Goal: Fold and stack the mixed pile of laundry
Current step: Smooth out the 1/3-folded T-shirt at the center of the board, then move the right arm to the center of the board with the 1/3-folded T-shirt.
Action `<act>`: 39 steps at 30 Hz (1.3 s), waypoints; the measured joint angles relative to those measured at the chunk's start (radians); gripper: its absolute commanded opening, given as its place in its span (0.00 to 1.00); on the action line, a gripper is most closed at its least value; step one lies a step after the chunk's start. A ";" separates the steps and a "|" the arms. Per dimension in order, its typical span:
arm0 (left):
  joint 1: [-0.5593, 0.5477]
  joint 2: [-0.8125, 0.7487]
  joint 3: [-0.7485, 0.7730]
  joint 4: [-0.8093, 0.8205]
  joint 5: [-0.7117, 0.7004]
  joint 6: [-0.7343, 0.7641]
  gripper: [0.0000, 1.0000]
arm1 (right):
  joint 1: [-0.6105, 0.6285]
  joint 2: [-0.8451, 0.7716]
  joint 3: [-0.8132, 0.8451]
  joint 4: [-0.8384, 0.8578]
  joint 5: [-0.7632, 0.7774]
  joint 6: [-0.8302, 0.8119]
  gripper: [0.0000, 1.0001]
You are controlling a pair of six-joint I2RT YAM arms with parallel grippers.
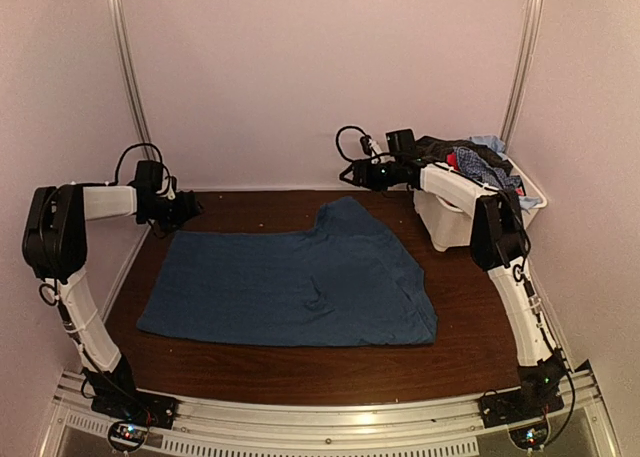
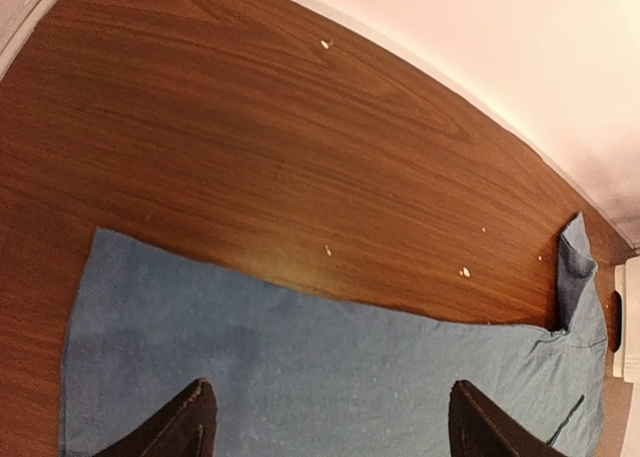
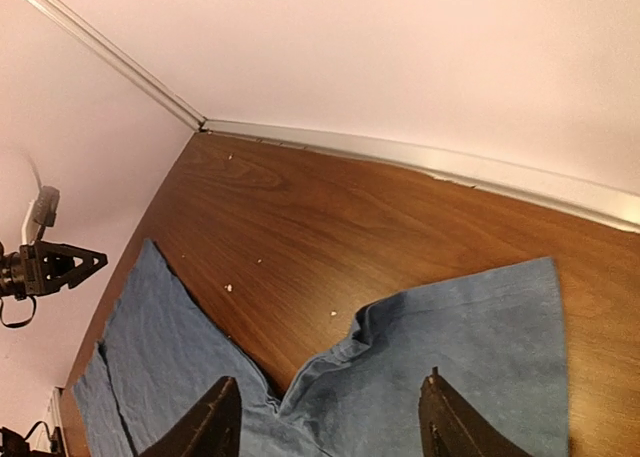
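Observation:
A plain dark-blue T-shirt [image 1: 290,282] lies spread flat on the brown table, one sleeve pointing to the back. Over its back left corner hovers my left gripper [image 1: 190,209], open and empty. In the left wrist view its gripper [image 2: 335,422] shows the shirt [image 2: 300,377] between wide-apart fingertips [image 2: 190,417]. My right gripper [image 1: 350,172] hangs open above the back sleeve. The right wrist view has its gripper [image 3: 330,417] over the sleeve's cloth [image 3: 470,347], holding nothing. The remaining mixed laundry pile [image 1: 480,162] of red, black and light-blue clothes is heaped in the bin.
A white plastic bin [image 1: 445,227] stands at the back right, against the wall, beside the right arm. Small white crumbs [image 2: 465,272] dot the bare wood behind the shirt. Walls close in the table at the back and on both sides.

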 measured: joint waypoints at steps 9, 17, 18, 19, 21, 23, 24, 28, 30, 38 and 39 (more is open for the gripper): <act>0.051 0.048 0.064 -0.064 -0.041 0.029 0.81 | -0.050 -0.083 -0.085 -0.218 0.251 -0.177 0.49; 0.056 0.094 0.166 -0.164 -0.123 0.078 0.80 | -0.058 -0.062 -0.113 -0.345 0.366 -0.243 0.45; 0.058 0.096 0.166 -0.170 -0.128 0.082 0.80 | -0.058 -0.059 -0.113 -0.350 0.370 -0.248 0.44; 0.059 0.100 0.166 -0.175 -0.131 0.084 0.80 | -0.058 -0.056 -0.112 -0.353 0.372 -0.252 0.44; 0.062 0.108 0.166 -0.189 -0.136 0.090 0.80 | -0.058 -0.044 -0.108 -0.362 0.373 -0.265 0.44; 0.062 0.119 0.169 -0.202 -0.138 0.097 0.80 | -0.058 -0.026 -0.103 -0.367 0.373 -0.274 0.44; 0.062 0.125 0.174 -0.213 -0.138 0.100 0.81 | -0.058 -0.016 -0.100 -0.370 0.373 -0.278 0.44; 0.062 0.143 0.199 -0.227 -0.139 0.118 0.80 | -0.051 0.010 -0.070 -0.373 0.374 -0.297 0.45; 0.062 0.152 0.215 -0.232 -0.143 0.124 0.80 | -0.048 0.027 -0.042 -0.378 0.375 -0.302 0.44; 0.062 0.179 0.250 -0.272 -0.177 0.141 0.80 | -0.009 0.083 0.041 -0.387 0.443 -0.343 0.38; 0.062 0.179 0.250 -0.275 -0.181 0.143 0.80 | 0.000 0.084 0.042 -0.388 0.458 -0.351 0.34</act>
